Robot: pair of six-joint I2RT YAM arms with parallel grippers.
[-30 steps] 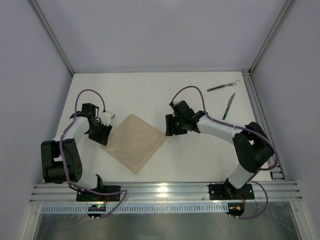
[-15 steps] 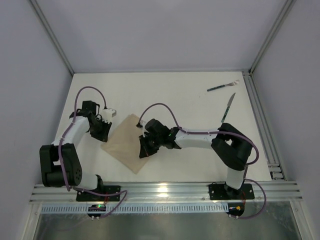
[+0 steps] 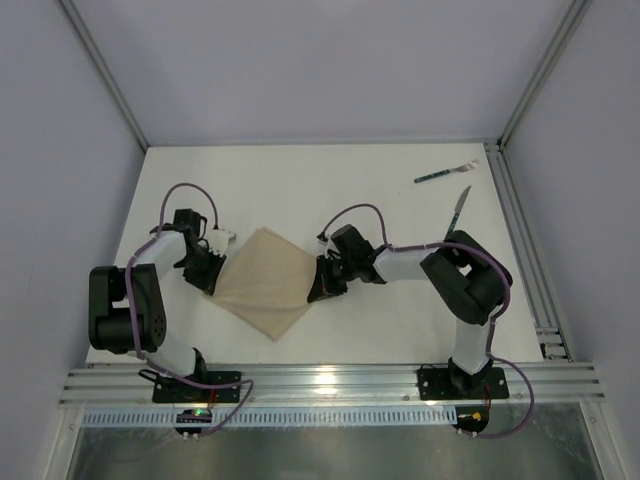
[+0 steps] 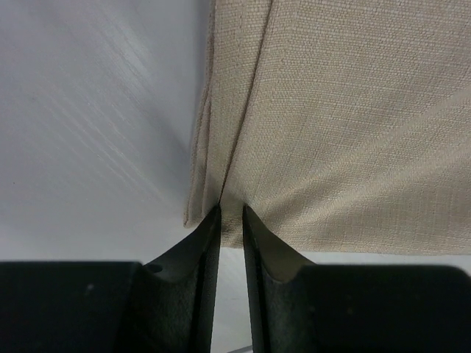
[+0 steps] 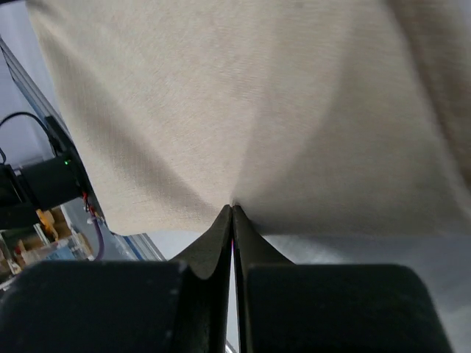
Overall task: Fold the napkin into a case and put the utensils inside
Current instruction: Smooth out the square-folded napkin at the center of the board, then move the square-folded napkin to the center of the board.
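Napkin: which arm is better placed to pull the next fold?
Probably the right gripper: its jaws are shut at the lower-right edge of the napkin, cloth puckering from them. The left gripper sits at the left corner, as anchor.

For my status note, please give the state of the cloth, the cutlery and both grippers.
Beige-tan square cloth napkin: spread on the white table, not yet a case.
Left gripper: shut on the napkin's left corner.
Right gripper: shut at the napkin's lower-right edge.
Green-handled silver fork: lying apart, untouched.
Green-handled silver knife: lying apart, untouched.
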